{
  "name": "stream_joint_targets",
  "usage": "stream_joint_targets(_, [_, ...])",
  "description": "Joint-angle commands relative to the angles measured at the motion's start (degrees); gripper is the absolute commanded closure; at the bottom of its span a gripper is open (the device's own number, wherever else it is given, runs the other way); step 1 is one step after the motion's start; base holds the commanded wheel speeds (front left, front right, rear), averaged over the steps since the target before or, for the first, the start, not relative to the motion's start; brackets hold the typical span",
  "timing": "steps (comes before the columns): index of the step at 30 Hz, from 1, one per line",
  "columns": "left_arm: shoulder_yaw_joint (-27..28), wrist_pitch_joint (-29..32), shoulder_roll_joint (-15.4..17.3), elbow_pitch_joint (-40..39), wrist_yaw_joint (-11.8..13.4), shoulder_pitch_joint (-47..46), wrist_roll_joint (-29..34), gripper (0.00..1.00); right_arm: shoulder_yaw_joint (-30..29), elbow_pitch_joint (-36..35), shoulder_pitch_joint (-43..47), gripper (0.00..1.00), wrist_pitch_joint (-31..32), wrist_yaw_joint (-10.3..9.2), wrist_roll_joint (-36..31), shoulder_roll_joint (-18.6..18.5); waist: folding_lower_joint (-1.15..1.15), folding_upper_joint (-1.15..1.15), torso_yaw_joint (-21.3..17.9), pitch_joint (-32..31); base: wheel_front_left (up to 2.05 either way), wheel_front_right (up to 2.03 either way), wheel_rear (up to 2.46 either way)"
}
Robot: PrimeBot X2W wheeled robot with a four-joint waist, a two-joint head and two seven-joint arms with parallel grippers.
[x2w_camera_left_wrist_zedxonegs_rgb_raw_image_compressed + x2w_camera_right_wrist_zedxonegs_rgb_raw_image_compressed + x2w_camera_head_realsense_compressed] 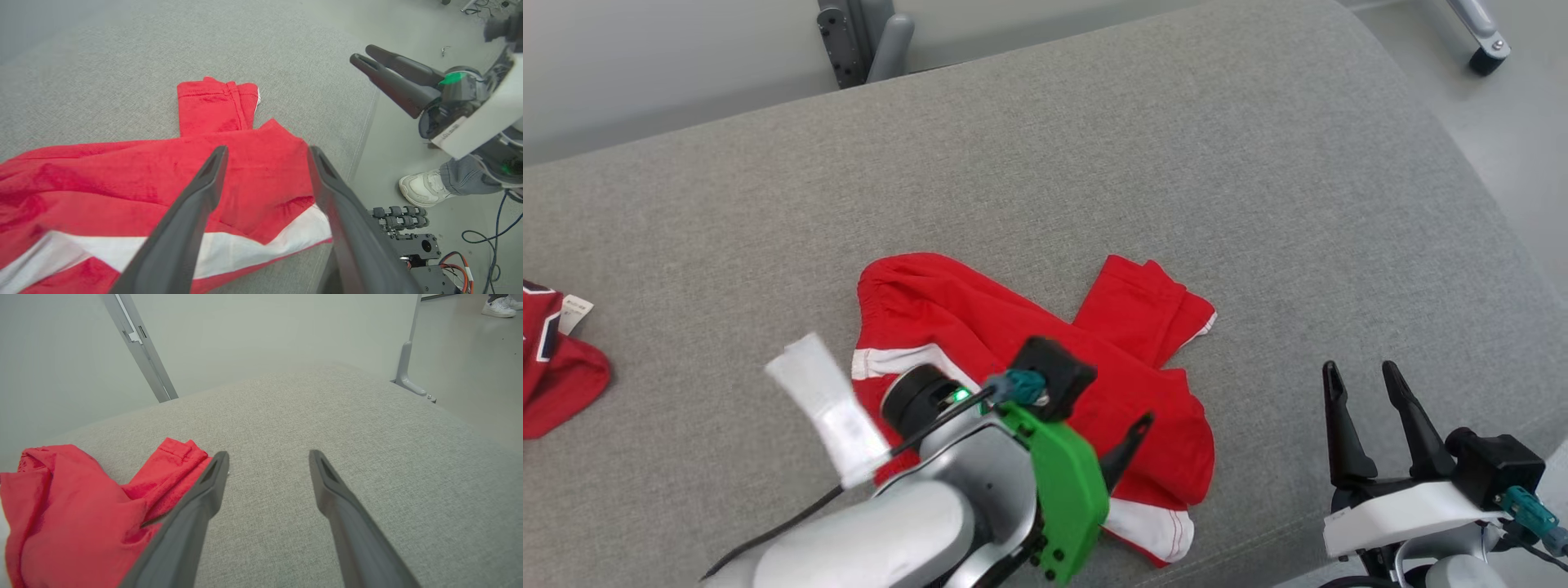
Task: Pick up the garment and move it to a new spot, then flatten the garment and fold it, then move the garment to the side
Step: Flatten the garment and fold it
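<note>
Grey fabric surface (1258,163) with crumpled red garment (947,318), second red cloth (556,384) left.

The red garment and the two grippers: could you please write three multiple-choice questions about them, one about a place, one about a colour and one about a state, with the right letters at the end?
1. Where is the right gripper relative to the red garment?
A. On top of it
B. To its right, apart from it
C. Underneath it

2. What colour are the stripes on the garment?
A. Blue
B. White
C. Yellow

3. What is the state of the left gripper?
A. Shut on the garment
B. Shut on a paper label
C. Open

Answers:
1 B: the head view shows bare grey cushion between them.
2 B: the bands along the edges are white.
3 C: the left wrist view shows its fingers spread wide above the cloth.
</note>
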Motion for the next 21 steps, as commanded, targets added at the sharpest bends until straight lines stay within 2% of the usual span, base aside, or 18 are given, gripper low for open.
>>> stream_joint_targets(1, [-0.20,0.83,-1.05,1.66,-0.71,-1.60,0.11,0.00,-0.07,0.00,-0.19,0.00,-0.18,-0.08,0.56,-0.16,0.00,0.00,-1.18,1.00,0.00,0.00,0.00])
stream_joint_targets(4, [-1.95,4.64,-6.57,9.41,-4.14,-5.69,-0.07,0.00,0.17,0.30,-0.67,0.00,-0.18,-0.07,1.15,-0.14,0.00,0.00,-2.55,1.67,0.00,0.00,0.00])
stream_joint_targets(8, [-3.37,8.75,-10.96,18.75,-8.91,-9.32,0.78,0.00,0.75,0.72,-0.70,0.00,-0.18,-0.08,1.97,-0.14,0.00,0.00,-4.63,2.20,0.00,0.00,0.00])
stream_joint_targets(9, [-3.86,10.18,-12.50,22.42,-10.95,-9.81,0.85,0.00,0.81,0.94,-0.60,0.00,-0.18,-0.08,2.34,-0.14,0.00,0.00,-5.50,2.25,0.00,0.00,0.00])
stream_joint_targets(10, [-3.86,10.18,-12.50,22.42,-10.95,-9.81,0.85,0.00,0.81,0.94,-0.60,0.00,-0.18,-0.08,2.34,-0.14,0.00,0.00,-5.50,2.25,0.00,0.00,0.00])
stream_joint_targets(11, [-4.10,11.61,-13.48,25.41,-12.80,-10.17,0.84,0.00,0.94,1.09,-0.57,0.00,-0.18,-0.08,2.58,-0.14,0.00,0.00,-6.29,2.21,0.00,0.00,0.00])
stream_joint_targets(14, [-4.34,13.43,-14.28,28.66,-15.22,-9.00,-0.22,0.00,0.81,1.12,-0.46,0.00,-0.18,-0.07,2.90,-0.14,0.00,0.00,-7.13,2.08,0.00,0.00,0.00])
stream_joint_targets(15, [-4.33,13.65,-14.41,29.56,-15.71,-8.68,-0.31,0.04,0.84,1.11,-0.46,0.00,-0.18,-0.07,2.93,-0.13,0.00,0.00,-7.32,2.09,0.00,0.00,0.00])
stream_joint_targets(16, [-4.37,13.51,-14.55,30.56,-16.20,-8.46,-0.18,0.52,0.80,1.11,-0.47,0.00,-0.18,-0.07,2.97,-0.13,0.00,0.00,-7.46,2.06,0.00,0.00,0.00])
stream_joint_targets(18, [-4.34,12.56,-15.05,32.31,-16.37,-7.96,-0.17,1.00,0.59,1.07,-0.46,0.00,-0.18,-0.07,3.02,-0.14,0.00,0.00,-7.59,2.00,0.00,0.00,0.00])
stream_joint_targets(21, [-3.92,10.77,-15.70,34.55,-16.93,-7.47,-0.38,1.00,0.38,0.95,-0.48,0.00,-0.18,-0.07,2.88,-0.13,0.00,0.00,-7.48,1.94,0.00,0.00,0.00])
